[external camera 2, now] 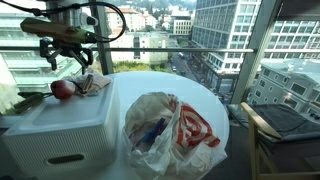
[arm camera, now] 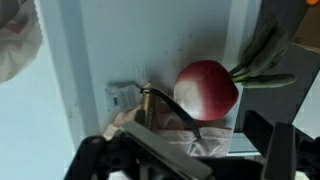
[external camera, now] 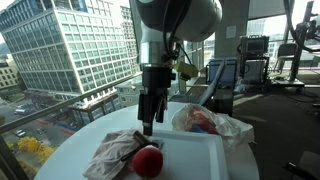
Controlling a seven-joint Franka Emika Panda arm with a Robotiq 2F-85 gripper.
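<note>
The gripper [external camera: 148, 125] is hovering just above the red round radish with green leaves [arm camera: 207, 88], which is lying on the white rectangular box [external camera 2: 60, 125] against a crumpled beige cloth [external camera: 115, 152], likely stopping it rolling. The jaws are spread wide.

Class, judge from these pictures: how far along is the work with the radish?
Done: the radish lies on the white box beside a crumpled cloth. In hand: the claw hangs above them, gripping nothing. Left: no grasp made yet; the radish is untouched.
</note>
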